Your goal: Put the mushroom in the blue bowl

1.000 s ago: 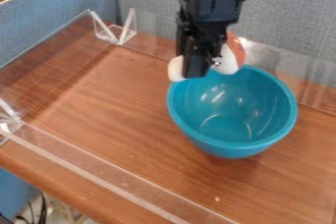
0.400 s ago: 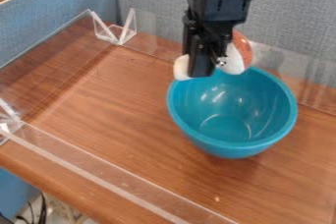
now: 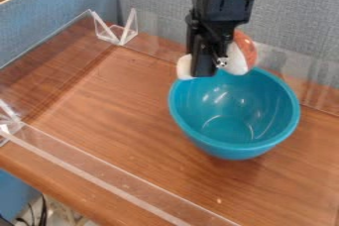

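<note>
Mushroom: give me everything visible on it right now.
The mushroom is mostly hidden behind the gripper, which is shut on it and points down. Visible parts: cream-white stem on both sides of the black fingers, and a reddish-orange cap at upper right. It looks like smooth plastic. It hangs off the table, just behind the far rim of the blue bowl, not inside it. Only the gripper appears to touch it.

The mushroom (image 3: 233, 57), cream-white stem with a reddish-brown cap, hangs tilted just beyond the far rim of the blue bowl (image 3: 235, 114), a deep glossy teal bowl standing upright at the right.
</note>
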{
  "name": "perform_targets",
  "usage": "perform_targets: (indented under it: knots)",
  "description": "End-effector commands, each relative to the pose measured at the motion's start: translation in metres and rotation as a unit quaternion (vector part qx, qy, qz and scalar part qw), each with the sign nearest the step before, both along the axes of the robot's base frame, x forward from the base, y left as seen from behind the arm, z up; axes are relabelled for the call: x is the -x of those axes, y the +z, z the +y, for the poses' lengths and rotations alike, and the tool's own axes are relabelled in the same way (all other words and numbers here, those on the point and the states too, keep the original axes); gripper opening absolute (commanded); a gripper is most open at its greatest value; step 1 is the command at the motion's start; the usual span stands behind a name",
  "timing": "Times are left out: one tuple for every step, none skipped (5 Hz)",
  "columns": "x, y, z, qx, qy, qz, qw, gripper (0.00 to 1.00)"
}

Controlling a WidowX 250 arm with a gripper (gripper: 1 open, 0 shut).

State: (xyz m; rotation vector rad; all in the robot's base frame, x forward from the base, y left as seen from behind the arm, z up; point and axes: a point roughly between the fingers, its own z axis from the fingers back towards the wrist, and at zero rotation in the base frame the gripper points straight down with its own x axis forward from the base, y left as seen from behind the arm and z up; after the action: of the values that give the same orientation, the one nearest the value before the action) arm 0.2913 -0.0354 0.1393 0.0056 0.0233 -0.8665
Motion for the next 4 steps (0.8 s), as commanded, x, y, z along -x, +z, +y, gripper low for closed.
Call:
perform_targets:
  knots:
    - [-0.001,0.013,-0.002,0.005,-0.012,-0.028,0.9995,0.00]
    - [0.001,0.011,0.000,0.004,-0.018,-0.026,0.9995,0.00]
    - [0.005,0.013,0.008,0.003,-0.017,-0.026,0.9995,0.00]
    - [-0.004,0.001,0.003,0.002,-0.023,-0.014,0.9996,0.00]
